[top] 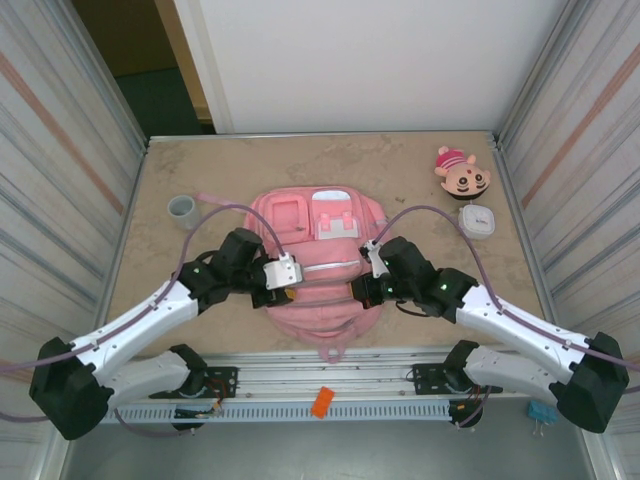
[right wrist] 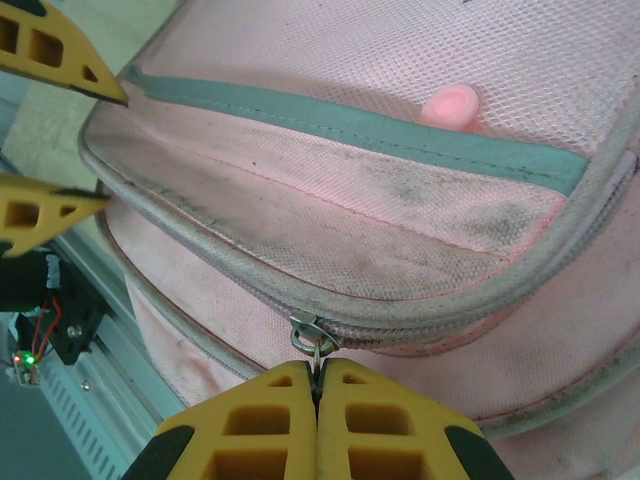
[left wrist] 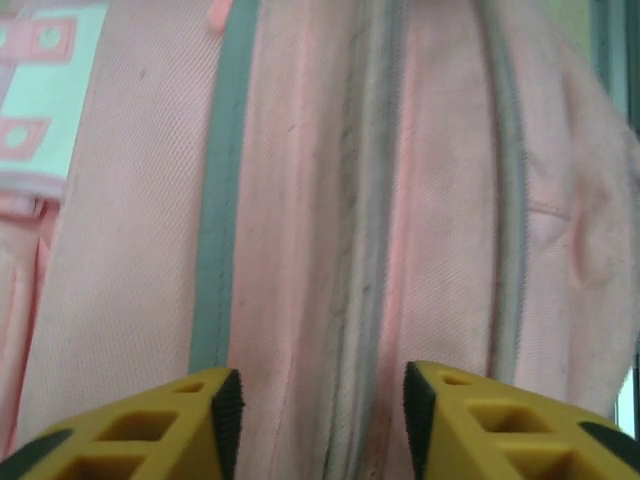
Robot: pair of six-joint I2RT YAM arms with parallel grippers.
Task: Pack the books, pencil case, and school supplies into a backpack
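The pink backpack (top: pixel 315 265) lies flat in the middle of the table, with its pale zip strips across it. My left gripper (top: pixel 278 296) hovers at its left side, open, and its jaws frame a zip line on the fabric (left wrist: pixel 300 200) with nothing between them (left wrist: pixel 320 400). My right gripper (top: pixel 362 290) is at the backpack's right side, shut on the small metal zipper pull (right wrist: pixel 318 340) of the closed main zip (right wrist: pixel 318 375). The left gripper's yellow fingers (right wrist: pixel 60 50) show at the top left of the right wrist view. The books, pencil case and school supplies are out of view.
A grey cup (top: pixel 183 209) stands at the back left. A pink-and-tan plush head (top: pixel 462 173) and a white rounded box (top: pixel 478 219) sit at the back right. An orange piece (top: pixel 322 402) lies on the front rail. Striped curtains border both sides.
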